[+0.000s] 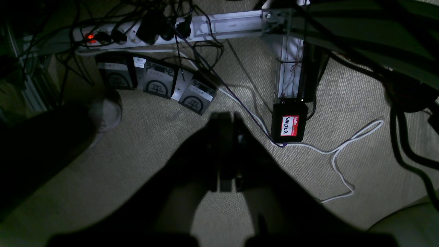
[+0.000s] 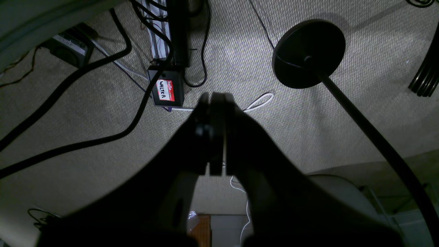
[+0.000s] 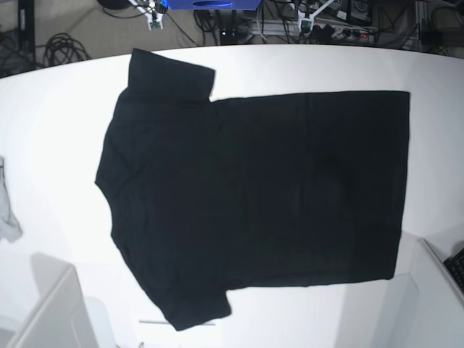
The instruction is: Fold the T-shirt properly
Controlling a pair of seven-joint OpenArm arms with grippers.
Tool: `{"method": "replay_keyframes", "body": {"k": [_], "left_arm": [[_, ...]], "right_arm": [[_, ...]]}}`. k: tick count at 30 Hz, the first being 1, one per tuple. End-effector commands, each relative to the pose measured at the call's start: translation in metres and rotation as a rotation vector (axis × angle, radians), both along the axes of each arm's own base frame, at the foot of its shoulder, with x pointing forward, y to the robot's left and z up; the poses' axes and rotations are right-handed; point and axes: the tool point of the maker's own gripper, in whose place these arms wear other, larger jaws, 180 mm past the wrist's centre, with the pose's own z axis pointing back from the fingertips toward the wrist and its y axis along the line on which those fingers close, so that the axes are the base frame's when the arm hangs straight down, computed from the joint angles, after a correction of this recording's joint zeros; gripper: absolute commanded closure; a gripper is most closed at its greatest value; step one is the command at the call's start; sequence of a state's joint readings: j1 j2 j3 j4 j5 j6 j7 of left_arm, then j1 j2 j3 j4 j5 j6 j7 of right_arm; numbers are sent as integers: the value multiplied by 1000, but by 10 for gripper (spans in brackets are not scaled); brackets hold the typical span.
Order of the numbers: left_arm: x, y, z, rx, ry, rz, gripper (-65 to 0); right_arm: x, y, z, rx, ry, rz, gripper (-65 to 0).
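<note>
Black T-shirt (image 3: 254, 196): lies spread flat across the middle of the white desk (image 3: 65, 101), plain side up, collar end toward the desk's left edge, hem toward the right edge, one sleeve pointing to the far edge and one to the near edge. Grey-white cloth scrap (image 3: 7, 214): at the left edge of the desk, apart from the shirt. Left gripper (image 1: 224, 118): fingers pressed together, holding nothing, hanging over carpet (image 1: 154, 137) beside a power strip (image 1: 137, 32) and a labelled black box (image 1: 289, 123). Right gripper (image 2: 216, 97): fingers closed, empty, above carpet near a round black stand base (image 2: 308, 53).
</note>
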State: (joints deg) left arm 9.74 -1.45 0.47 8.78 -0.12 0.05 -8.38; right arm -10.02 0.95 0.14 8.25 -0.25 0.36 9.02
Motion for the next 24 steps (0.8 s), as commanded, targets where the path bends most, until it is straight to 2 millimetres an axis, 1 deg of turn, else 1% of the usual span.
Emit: {"method": "replay_keyframes", "body": {"k": [1,9,14,16,20,22,24], "left_arm": [[-3,4,1,10,-2,-3,0],[-3,4,1,10,-2,-5,0],[0,3,1,8,-8,-2,0],[4,3,1,8,-19,1,0],[4,2,1,7,-23,-11,0],[3,4,1,10,-21,-11,0],[3,13,2,23,-21,-14,0]], "right_arm": [[-1,-6,0,-19,-2,1,0],[1,-6,0,-18,-5,3,0],[3,-17,1,-35,-8,6,0],[3,-17,1,-35,-8,6,0],[3,-16,0,-34,-8,5,0],[3,-16,0,-34,-8,5,0],[3,-16,0,-34,-8,5,0]]}}
